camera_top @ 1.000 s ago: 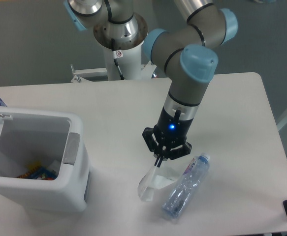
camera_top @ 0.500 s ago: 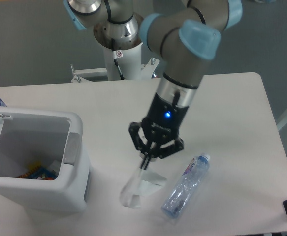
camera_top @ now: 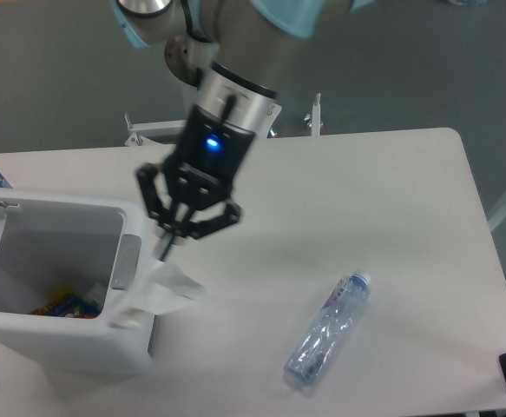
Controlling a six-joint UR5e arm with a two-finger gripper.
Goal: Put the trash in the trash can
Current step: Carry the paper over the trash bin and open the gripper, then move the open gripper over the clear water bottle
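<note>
One piece, the crumpled clear plastic wrapper (camera_top: 161,291), has travelled from beside the crinkled clear water bottle (camera_top: 326,331) to the white rectangular bin's (camera_top: 27,339) rim, pinched in the two-finger gripper (camera_top: 164,249); release looks imminent.

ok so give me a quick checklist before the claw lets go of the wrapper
1. Grip: the claw is shut on the crumpled clear plastic wrapper, which hangs below it: ok.
2. Bin open: the large white rectangular plastic trash can has its lid up and its mouth exposed: ok.
3. Wrapper over the opening: it hangs at the can's right rim, partly outside: not ok.
4. Height above the rim: the wrapper's lower end seems to touch the rim: cannot tell.
5. Room inside: only some colourful items at the bottom: ok.
6. Remaining trash: the clear crinkled plastic water bottle lies on the white table: not ok.
</note>
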